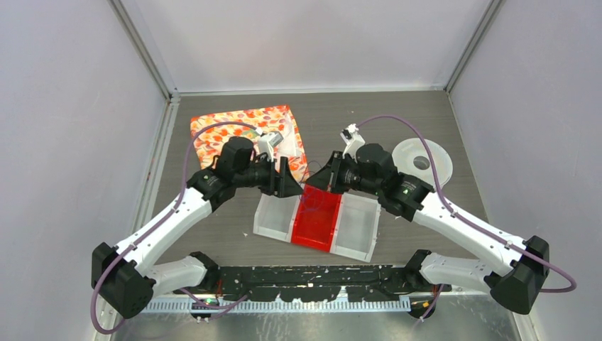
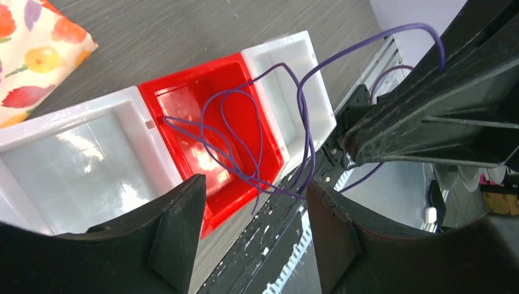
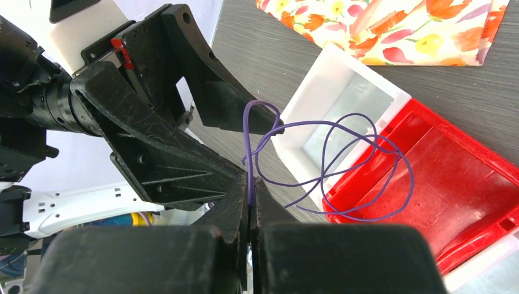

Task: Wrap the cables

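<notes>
Right claw pinches cables above red bin.

Two arms, same build. The left arm wears glossy white shells over its long links, with chunky matte-black housings at every joint. The right arm matches it, white and black. A thick purple hose runs along the left one, a second purple hose along the right. Up close, the left gripper shows broad black wedge fingers, scuffed and grainy. The right gripper has that same rough black plastic.
</notes>
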